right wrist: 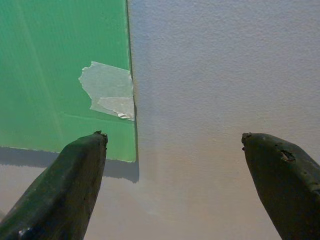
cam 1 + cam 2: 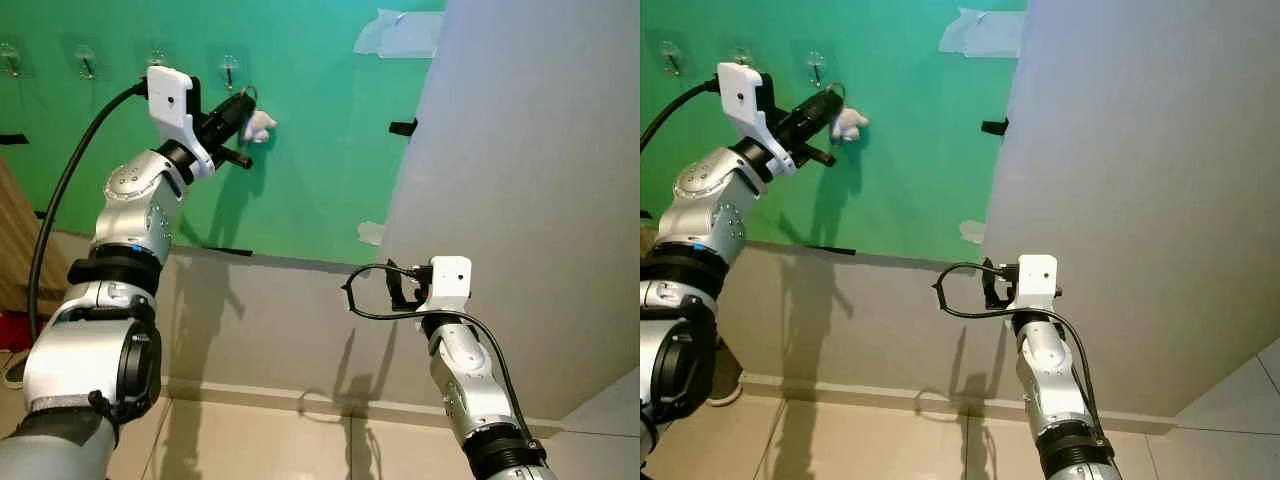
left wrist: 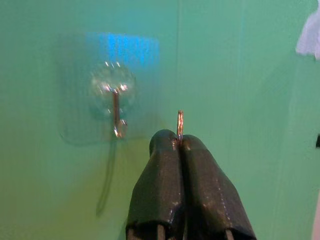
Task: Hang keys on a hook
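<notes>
My left gripper is raised to the green board, shut on a metal key ring that sticks out edge-on between its fingertips. A small white plush charm dangles from the ring just beside the fingers. The nearest hook, a metal hook on a clear adhesive pad, sits close beside the ring, slightly apart from it; in the head view this hook is just above the fingertips. My right gripper is held low before the grey wall, open and empty.
Several more clear hooks line the green board to the left. Patches of tape fix the board's edge to the grey wall. A tiled floor lies below.
</notes>
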{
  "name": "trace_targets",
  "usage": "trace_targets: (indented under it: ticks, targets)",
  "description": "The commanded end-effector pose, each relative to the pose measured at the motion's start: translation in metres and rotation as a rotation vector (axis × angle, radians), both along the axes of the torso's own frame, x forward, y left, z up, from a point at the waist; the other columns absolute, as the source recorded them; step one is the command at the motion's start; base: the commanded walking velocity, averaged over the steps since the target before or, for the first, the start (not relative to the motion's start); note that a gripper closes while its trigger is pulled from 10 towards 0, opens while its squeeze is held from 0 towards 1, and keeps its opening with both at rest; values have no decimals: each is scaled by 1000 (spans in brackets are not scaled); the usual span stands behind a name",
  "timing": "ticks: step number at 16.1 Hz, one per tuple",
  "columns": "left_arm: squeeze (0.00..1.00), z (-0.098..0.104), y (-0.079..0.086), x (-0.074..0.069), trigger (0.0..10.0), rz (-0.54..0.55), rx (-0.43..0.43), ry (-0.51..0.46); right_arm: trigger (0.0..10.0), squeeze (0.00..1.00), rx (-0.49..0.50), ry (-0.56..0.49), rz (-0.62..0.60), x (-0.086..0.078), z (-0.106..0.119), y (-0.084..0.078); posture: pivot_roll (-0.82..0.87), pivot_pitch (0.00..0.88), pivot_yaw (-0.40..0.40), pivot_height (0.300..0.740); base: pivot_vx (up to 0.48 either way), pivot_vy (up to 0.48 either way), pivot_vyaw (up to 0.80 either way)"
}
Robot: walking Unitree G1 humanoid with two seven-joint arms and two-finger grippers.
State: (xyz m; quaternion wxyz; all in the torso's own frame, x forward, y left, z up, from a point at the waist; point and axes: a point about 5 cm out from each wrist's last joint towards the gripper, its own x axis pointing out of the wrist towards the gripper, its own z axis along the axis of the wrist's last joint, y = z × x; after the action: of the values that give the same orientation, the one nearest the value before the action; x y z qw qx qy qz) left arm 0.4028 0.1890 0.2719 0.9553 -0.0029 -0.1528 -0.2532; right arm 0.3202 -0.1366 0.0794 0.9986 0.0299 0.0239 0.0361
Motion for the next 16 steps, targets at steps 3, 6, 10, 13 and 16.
trace_targets:
  ticks: [3,6,10,13,16]
  targets:
    - [0,17,7,2,10000,34,-61,-46,10000,0,-3,-6,-6,-1,1,-4,-17,0,-34,736,0,0,0]
    - [0,21,14,2,10000,63,-109,-49,10000,0,-9,-2,1,0,1,-4,-13,0,-38,736,0,0,0]
    - [0,11,13,4,10000,20,-198,16,10000,0,-12,15,22,0,-2,-1,-7,0,-44,736,0,0,0]
    - [0,8,12,5,10000,-29,-279,58,10000,0,-14,17,27,1,-2,-1,-10,0,-42,736,0,0,0]
    - [0,6,14,6,10000,-40,-374,91,10000,0,-14,19,28,1,-2,-1,-14,0,-41,736,0,0,0]
